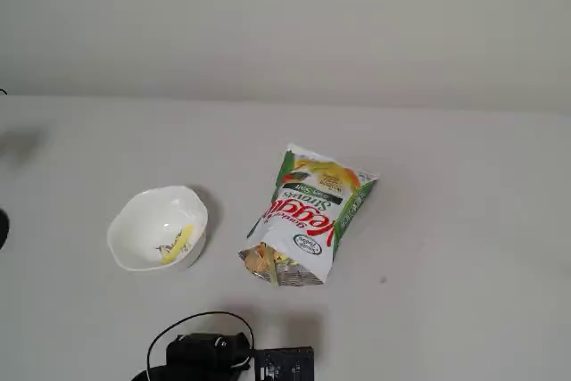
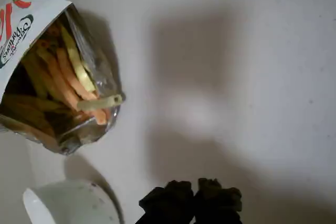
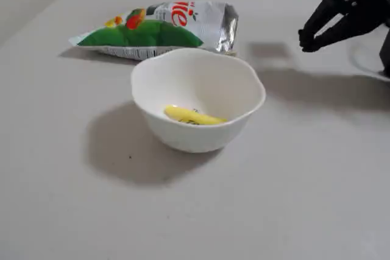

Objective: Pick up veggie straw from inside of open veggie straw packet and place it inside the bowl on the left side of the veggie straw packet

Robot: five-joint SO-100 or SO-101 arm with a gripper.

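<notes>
The white bowl (image 1: pixel 143 211) (image 3: pixel 237 83) stands left of the veggie straw packet (image 1: pixel 308 216) in a fixed view. One pale yellow veggie straw (image 3: pixel 192 115) (image 1: pixel 178 243) lies inside the bowl. The packet (image 3: pixel 158 25) (image 2: pixel 21 30) lies flat with its mouth open, holding several tan and orange straws. A pale veggie straw (image 2: pixel 100 102) lies across that mouth. My gripper (image 3: pixel 306 39) (image 2: pixel 191 200) hovers above the bare table, off to the side of the packet's mouth. Its black fingertips are shut together with nothing between them.
The arm's dark body (image 1: pixel 223 359) and a black cable sit at the near edge in a fixed view. The bowl's rim (image 2: pixel 68 203) shows at the wrist view's lower left. A pale wall runs behind the light grey table (image 1: pixel 446 220).
</notes>
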